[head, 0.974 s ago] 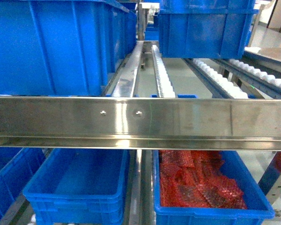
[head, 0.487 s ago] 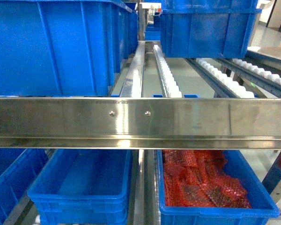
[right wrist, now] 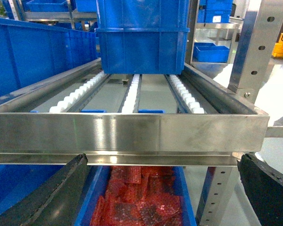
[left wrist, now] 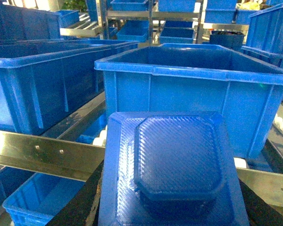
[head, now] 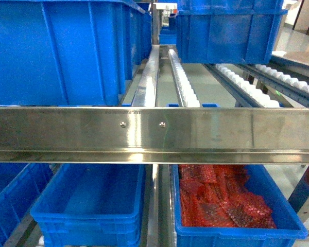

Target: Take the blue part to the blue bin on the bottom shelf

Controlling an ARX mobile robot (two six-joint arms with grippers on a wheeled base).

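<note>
Below front rail point(head: 195, 131): blue bin point(head: 87, 206), red-filled bin point(head: 232, 206).

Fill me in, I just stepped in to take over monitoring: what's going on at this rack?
The left claw is holding a flat blue part, raised in front of the steel front rail. Below that rail sit two blue bins: an empty blue bin on the left and a bin with red mesh bags on the right. The part hasn't been placed yet. The right claw is open and empty, facing the roller tracks.
</note>
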